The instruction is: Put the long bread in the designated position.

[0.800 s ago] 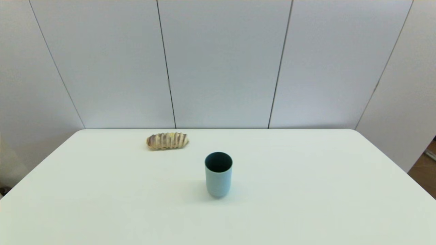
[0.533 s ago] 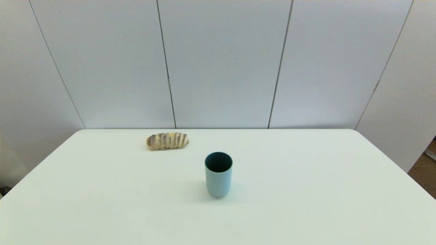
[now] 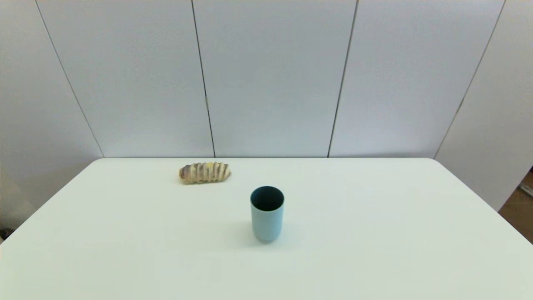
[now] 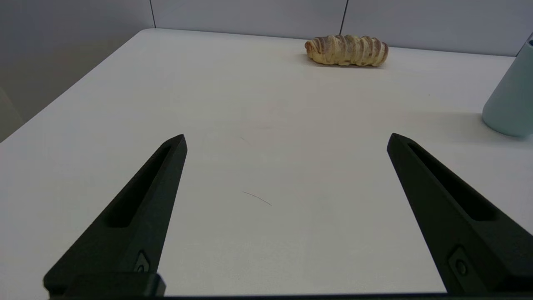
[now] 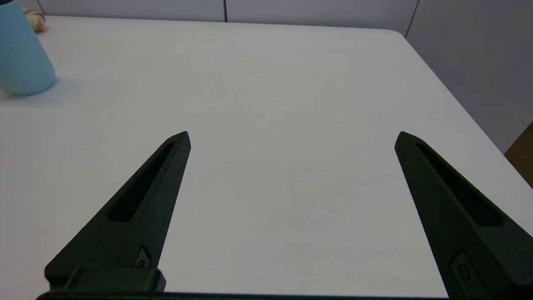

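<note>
Left gripper (image 4: 286,141): parked low over the near left part of the table (image 3: 125,250), out of the head view. Its jaws stand spread wide with nothing between them, pointing across bare surface toward the far edge.

Long bread (image 3: 204,172): lies flat on its side near the far edge of the table, left of centre, lengthwise along that edge. It is well apart from both grippers and untouched. In the left wrist view the long bread (image 4: 346,50) sits ahead of the jaws and a little toward the cup side.

Handling, as judged: a light, soft loaf with a ridged crust that should give grip but will dent or tear under a hard squeeze. The best hold looks to be across the short width at mid-length, jaws on the two long flanks, closed gently.

Cup (image 3: 267,213): light blue, upright, near table centre, nearer the robot than the loaf and clear of it.

Designated position: no mark is visible on the table, so it cannot be located.

Right gripper (image 5: 292,137): parked over the near right part of the table, jaws likewise spread and empty.
</note>
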You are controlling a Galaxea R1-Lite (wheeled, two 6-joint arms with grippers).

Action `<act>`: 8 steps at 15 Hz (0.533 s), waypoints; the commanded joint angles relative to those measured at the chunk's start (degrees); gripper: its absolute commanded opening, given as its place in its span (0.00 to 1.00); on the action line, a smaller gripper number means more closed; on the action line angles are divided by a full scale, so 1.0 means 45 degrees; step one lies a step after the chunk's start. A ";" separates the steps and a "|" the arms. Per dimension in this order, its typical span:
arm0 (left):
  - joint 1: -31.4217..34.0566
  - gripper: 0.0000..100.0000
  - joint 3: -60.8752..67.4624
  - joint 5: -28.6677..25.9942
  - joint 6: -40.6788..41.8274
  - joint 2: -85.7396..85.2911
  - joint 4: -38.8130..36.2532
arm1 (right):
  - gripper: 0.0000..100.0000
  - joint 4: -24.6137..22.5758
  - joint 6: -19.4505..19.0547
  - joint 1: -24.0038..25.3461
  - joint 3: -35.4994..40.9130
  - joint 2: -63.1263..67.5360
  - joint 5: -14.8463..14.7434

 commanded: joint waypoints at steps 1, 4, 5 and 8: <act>0.0005 1.00 0.0000 0.0023 -0.0025 0.0016 -0.0003 | 1.00 0.0004 -0.0002 0.0002 0.0005 0.0020 0.0006; 0.0005 1.00 -0.0898 -0.0075 0.0131 0.1481 -0.0023 | 1.00 0.0004 -0.0021 0.0002 0.0005 0.0020 0.0006; -0.0034 1.00 -0.1680 -0.0172 0.0229 0.2204 0.0016 | 1.00 0.0004 -0.0002 0.0002 0.0005 0.0020 0.0006; -0.0776 1.00 -0.3887 -0.0192 0.1030 0.4899 0.0016 | 1.00 0.0004 -0.0002 0.0002 0.0005 0.0020 0.0006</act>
